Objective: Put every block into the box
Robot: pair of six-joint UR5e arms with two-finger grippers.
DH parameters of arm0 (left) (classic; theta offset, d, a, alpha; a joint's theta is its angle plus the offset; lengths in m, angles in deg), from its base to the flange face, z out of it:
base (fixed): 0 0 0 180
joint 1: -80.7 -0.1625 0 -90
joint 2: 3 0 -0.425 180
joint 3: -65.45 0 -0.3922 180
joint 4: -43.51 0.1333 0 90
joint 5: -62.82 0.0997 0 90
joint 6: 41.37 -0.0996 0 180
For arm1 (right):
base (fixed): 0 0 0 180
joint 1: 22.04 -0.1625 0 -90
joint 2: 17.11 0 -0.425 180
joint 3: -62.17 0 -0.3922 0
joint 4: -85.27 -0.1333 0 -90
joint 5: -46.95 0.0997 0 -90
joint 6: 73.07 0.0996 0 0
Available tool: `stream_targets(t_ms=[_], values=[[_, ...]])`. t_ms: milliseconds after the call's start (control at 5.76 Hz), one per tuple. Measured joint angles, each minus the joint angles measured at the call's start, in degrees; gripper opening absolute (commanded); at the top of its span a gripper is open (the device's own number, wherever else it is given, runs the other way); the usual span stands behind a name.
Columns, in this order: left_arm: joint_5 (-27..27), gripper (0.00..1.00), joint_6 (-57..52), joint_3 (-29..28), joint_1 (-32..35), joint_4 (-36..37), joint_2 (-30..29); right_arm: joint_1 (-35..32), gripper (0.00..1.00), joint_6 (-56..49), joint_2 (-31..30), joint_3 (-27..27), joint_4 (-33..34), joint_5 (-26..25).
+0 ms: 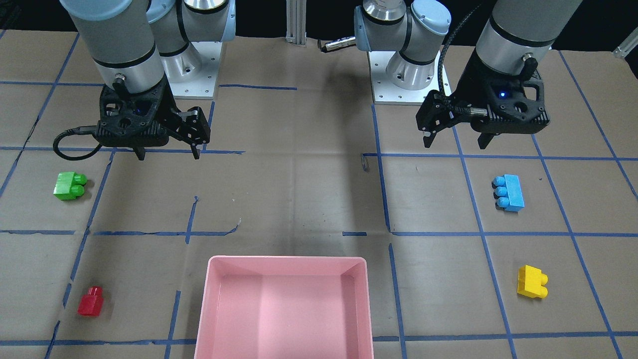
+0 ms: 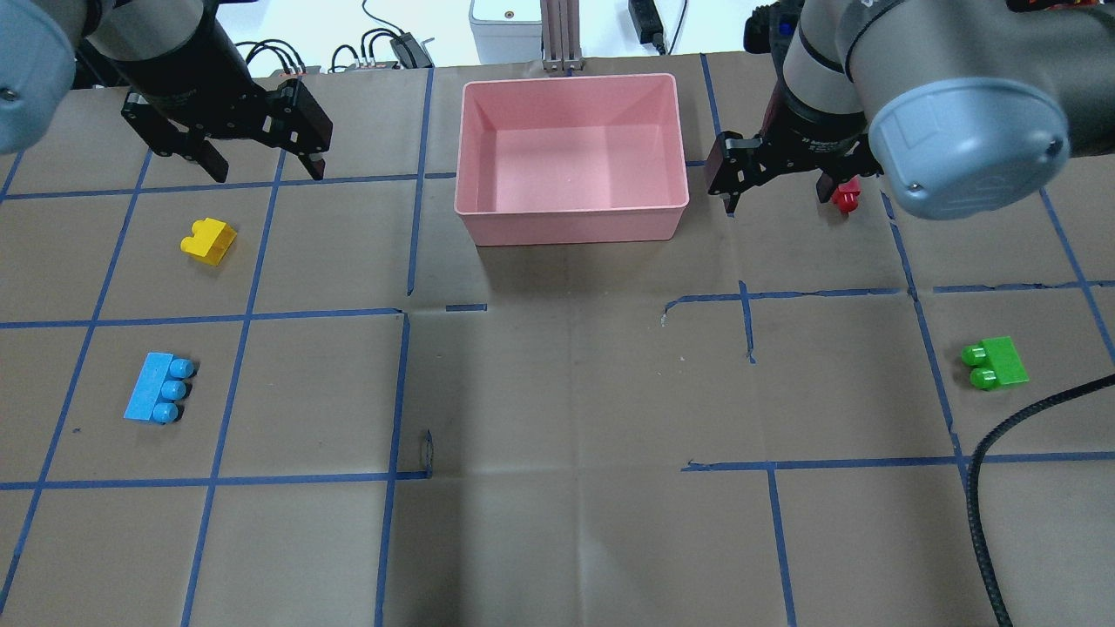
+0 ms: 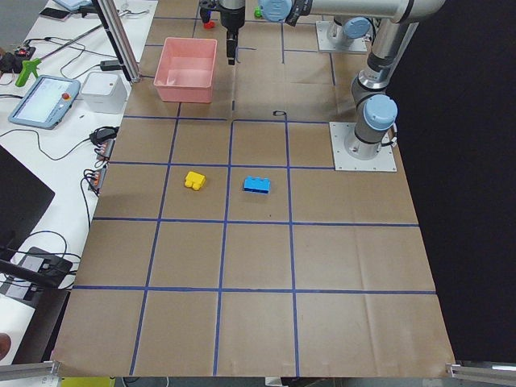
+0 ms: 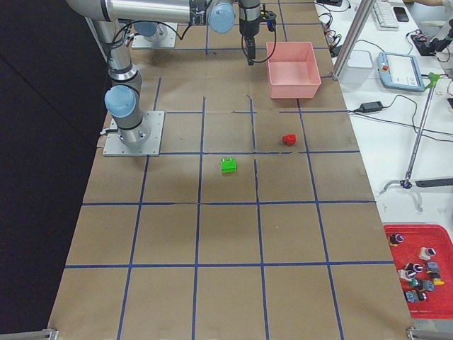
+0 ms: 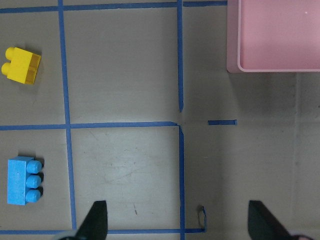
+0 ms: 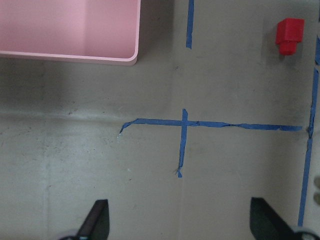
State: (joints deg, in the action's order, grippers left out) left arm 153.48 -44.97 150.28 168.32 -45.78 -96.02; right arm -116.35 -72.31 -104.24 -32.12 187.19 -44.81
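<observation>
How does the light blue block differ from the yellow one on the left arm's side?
The light blue block has three studs and is longer; the yellow block has two. The blue block's studs point toward the middle of the table, the yellow block's away from it. The yellow block lies nearer the box than the blue one. Both lie on their sides, outside the box.

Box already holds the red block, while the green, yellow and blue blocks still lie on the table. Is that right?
No. The overhead view shows the box empty; the red block lies on the table too. The green block, yellow block and blue block are on the table, as you said.
</observation>
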Motion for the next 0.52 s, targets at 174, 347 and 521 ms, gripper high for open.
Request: stream_targets(t_ms=[174,347,521], values=[[-0.03,0.99,0.0,-0.01,0.0,0.0,0.0,0.0,1.0,-0.01,0.06,-0.04,0.29,0.0],[0.07,0.99,0.0,-0.01,0.0,0.03,-0.13,0.0,1.0,-0.04,0.06,-0.07,0.48,0.0],[0.2,0.99,-0.02,0.01,-0.02,0.07,-0.16,0.0,1.0,-0.06,0.05,-0.09,0.37,0.0]])
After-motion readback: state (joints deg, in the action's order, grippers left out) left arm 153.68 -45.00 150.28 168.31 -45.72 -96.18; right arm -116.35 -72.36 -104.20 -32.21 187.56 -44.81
